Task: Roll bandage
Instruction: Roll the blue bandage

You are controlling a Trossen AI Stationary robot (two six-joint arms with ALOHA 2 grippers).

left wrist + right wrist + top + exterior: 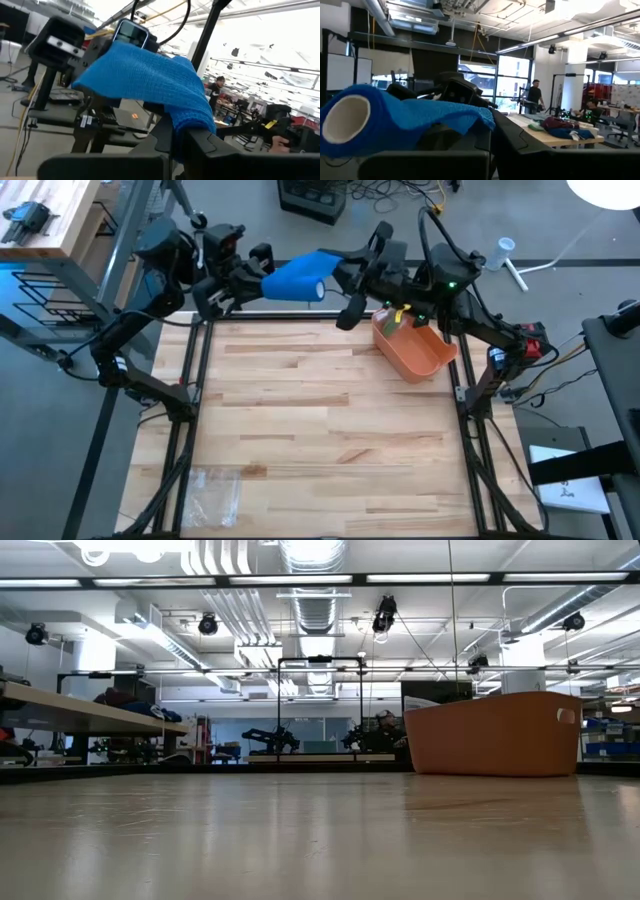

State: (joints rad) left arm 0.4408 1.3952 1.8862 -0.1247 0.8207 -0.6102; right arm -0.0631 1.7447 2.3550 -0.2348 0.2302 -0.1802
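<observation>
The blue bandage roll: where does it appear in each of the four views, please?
High view: the blue mesh bandage roll with a white core is at top centre, between the left hand and right hand.
Low view: not in it.
Left wrist view: centre, draped.
Right wrist view: left, core end showing.
Shared landmark: the orange plastic bin, in the high and low views only.

Bandage [292, 280] — blue woven cloth, matt
</observation>
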